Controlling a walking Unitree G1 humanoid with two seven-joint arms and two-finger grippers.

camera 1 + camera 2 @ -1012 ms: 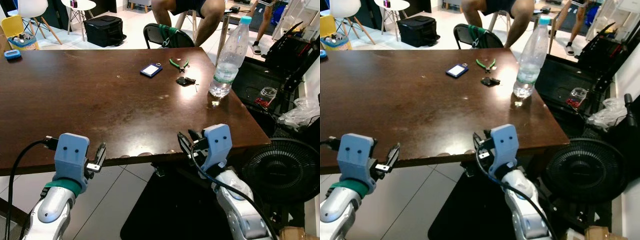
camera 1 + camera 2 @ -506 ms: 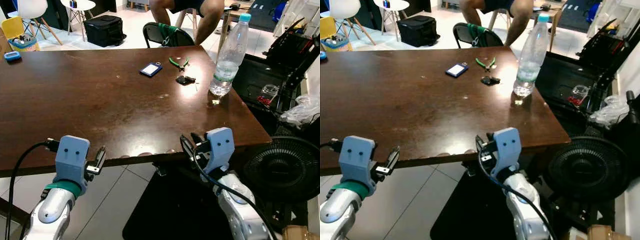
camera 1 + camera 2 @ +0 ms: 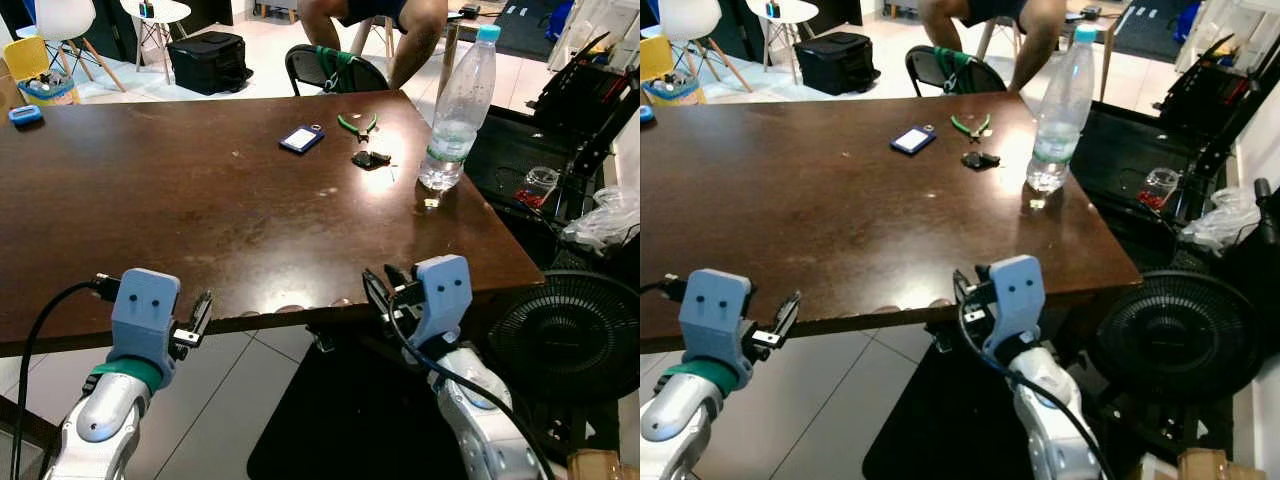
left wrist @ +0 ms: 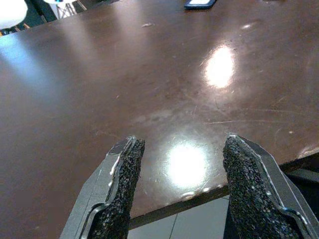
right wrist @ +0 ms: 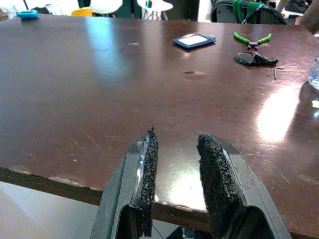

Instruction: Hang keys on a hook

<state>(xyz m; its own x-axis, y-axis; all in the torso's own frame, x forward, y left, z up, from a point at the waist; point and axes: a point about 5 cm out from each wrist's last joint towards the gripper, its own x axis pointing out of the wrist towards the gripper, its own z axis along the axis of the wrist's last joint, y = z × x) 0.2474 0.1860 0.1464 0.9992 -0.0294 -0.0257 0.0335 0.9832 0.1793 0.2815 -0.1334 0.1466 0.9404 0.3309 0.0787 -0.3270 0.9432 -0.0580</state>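
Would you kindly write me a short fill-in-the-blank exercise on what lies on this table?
1. The black keys lie on the table just in front of the ____-handled pliers.
2. The water bottle stands ____ with its blue cap on.
3. Both the left gripper and the right gripper are ____ and hold nothing.

Missing words: green; upright; open

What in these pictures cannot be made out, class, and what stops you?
- Hook: no picture lets one be told.
- Keys: a small dark lump beside the pliers; too small to tell single keys.
- Person: cut off above the legs by the eye views' top edge.
- Table underside: hidden by its own top.
- Bottle: cut off by the right wrist view's edge.
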